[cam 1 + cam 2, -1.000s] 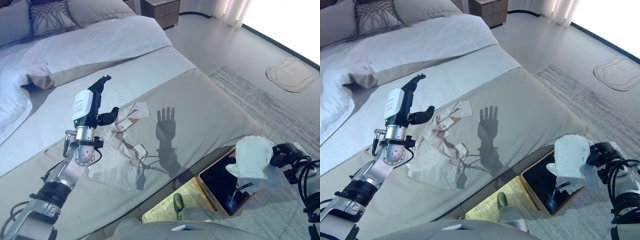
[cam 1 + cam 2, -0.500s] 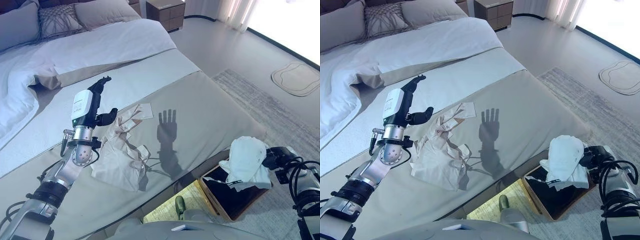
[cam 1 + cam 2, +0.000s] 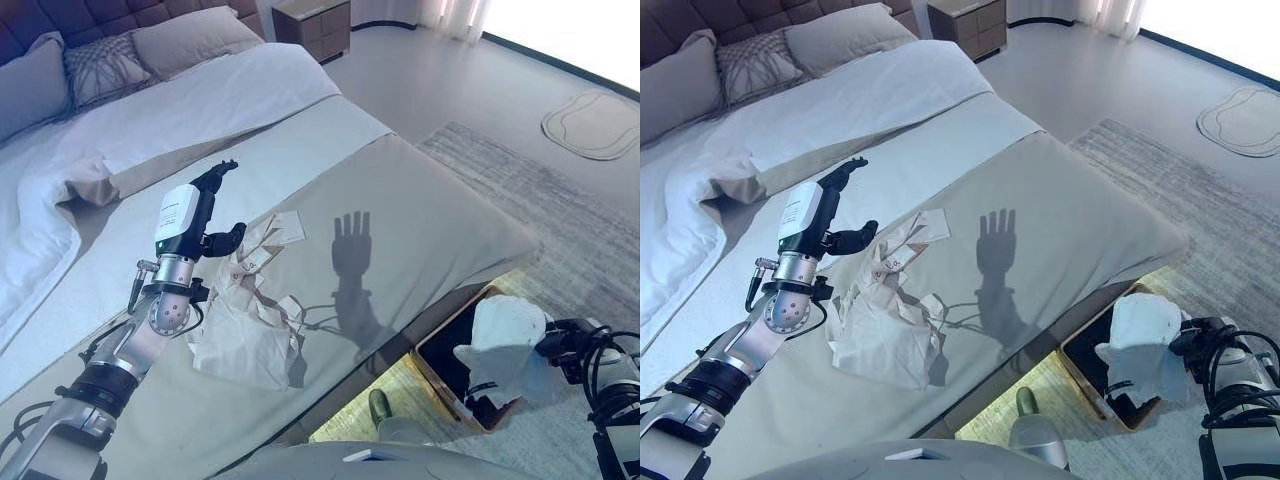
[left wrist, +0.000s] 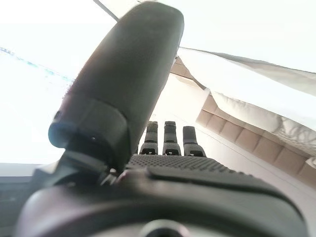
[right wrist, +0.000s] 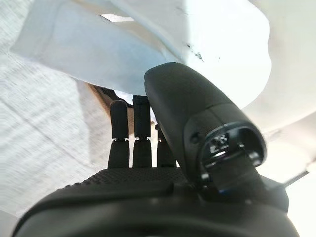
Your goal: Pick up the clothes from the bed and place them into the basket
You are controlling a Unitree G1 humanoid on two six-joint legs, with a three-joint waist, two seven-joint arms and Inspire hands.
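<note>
Writing: we see small tags on the crumpled clothes, but we cannot read any words on them.
Basket (image 3: 452, 345): we count one, a box with a brown rim and a dark inside, on the floor by the foot of the bed, at 4 o'clock in the head views. We cannot tell what lies at the bottom of it.
White cloth (image 3: 503, 335): one piece, hanging over the basket's far corner, at the right hand. It covers part of the dark opening.
Right hand (image 3: 566, 340): at 4 o'clock, just beside the white cloth. In its wrist view its fingers (image 5: 133, 133) run straight under the cloth, and the cloth lies over them and behind the thumb. It holds the cloth.
Crumpled clothes (image 3: 250, 315): one white heap on the bed, near the middle of the view, toward 8 o'clock.
Left hand (image 3: 205, 212): held up above the bed, just beside the heap, fingers straight and spread wide, holding nothing.
Bed (image 3: 420, 210): one, with a grey cover.
Pillows (image 3: 190, 35): we count three at 11 o'clock.
Nightstand (image 3: 315, 22): one, at 12 o'clock.
Small mat (image 3: 595, 110): one, on the floor at 2 o'clock.
</note>
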